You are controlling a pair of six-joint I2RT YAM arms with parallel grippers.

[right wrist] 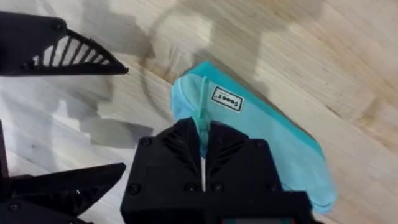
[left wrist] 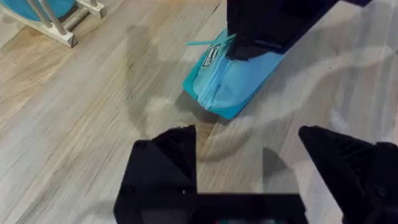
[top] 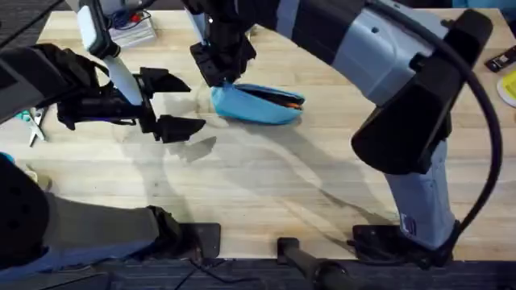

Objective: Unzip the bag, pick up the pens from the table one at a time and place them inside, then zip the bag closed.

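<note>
The light blue bag lies on the table at centre back. Its top slit gapes, and an orange pen shows inside. My right gripper reaches across to the bag's left end. In the right wrist view that gripper is shut over the zipper line of the bag. My left gripper hovers open just left of the bag, nothing between its fingers. The left wrist view shows the bag ahead of the open left gripper, with the right gripper above it.
Scissors lie at the left edge. A small white box sits at back left. A light-blue disc on a wooden stand stands near the bag. A dark item and a yellow one lie at the right edge.
</note>
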